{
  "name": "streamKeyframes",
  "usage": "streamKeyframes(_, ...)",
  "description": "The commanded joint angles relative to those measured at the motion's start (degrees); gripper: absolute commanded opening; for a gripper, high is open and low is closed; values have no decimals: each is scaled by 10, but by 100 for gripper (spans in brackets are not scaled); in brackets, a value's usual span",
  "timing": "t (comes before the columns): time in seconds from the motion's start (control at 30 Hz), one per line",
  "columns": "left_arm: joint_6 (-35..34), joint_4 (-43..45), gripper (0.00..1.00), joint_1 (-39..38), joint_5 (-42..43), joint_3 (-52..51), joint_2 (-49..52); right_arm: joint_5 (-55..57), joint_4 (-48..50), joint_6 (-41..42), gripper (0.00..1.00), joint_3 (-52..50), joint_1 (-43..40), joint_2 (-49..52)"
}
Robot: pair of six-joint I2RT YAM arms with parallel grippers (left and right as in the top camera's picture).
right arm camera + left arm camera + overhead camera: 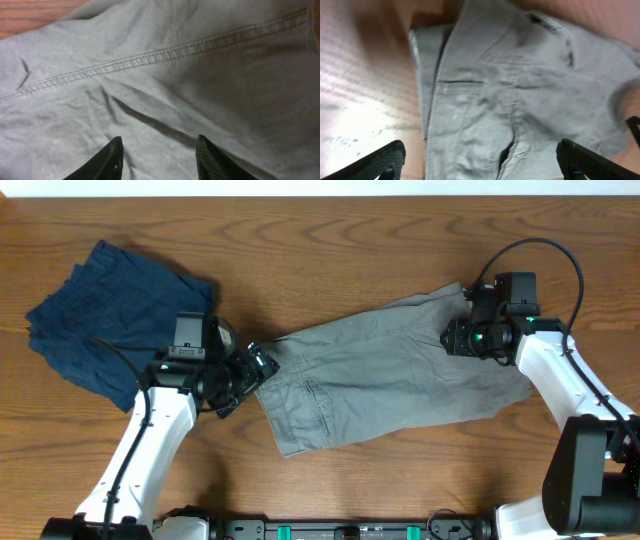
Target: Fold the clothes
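Note:
The light grey shorts (385, 375) lie spread across the table's middle, waistband end to the left. My left gripper (256, 372) is open at that left edge; the left wrist view shows the shorts' pocket and fly (520, 100) between its wide-spread fingers (480, 162). My right gripper (455, 338) is closing and hovers over the shorts' upper right part; the right wrist view shows a stitched seam (150, 57) and grey cloth between its fingers (159, 150). The dark navy garment (110, 320) lies crumpled at the far left.
The wooden table (320, 240) shows bare behind the shorts and in front of them (400, 480). The arms' base bar (340, 530) sits at the front edge.

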Motion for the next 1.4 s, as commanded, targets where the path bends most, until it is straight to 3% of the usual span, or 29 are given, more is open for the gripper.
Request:
streamKeyframes(0.0, 2, 6, 98, -2, -19, -38, 16, 2, -13, -12, 43, 2, 2, -5)
streamKeyframes(0.23, -12, 160, 99, -36, 58, -130, 77, -1, -65, -12, 43, 2, 2, -5)
streamKeyframes(0.33, -18, 191, 90, -60, 57, -141, 110, -1, -73, -12, 42, 2, 2, -5)
streamKeyframes(0.47, -17, 219, 53, -91, 66, -141, 129, -2, -77, -11, 43, 2, 2, -5)
streamKeyframes(0.5, -17, 221, 41, -94, 66, -140, 128, -2, -78, -11, 43, 2, 2, -5)
streamKeyframes(0.53, -17, 221, 16, -96, 66, -138, 125, -7, -81, -12, 43, 2, 2, -5)
streamKeyframes(0.57, -16, 219, 6, -95, 66, -136, 120, -18, -85, -18, 43, 2, 2, -5)
streamKeyframes(0.73, 23, 141, 6, -66, 54, -82, 81, -84, -112, -70, 33, 2, 6, -5)
streamKeyframes(0.93, 55, -31, 6, -36, 26, 52, 53, -125, -128, -80, 6, 0, 51, -4)
streamKeyframes(1.0, 61, -75, 6, -36, 26, 98, 53, -125, -128, -94, 2, -2, 81, -1)
streamKeyframes(1.37, 85, -164, 6, -36, 27, 242, 53, -105, -59, -69, 1, -5, 231, 87)
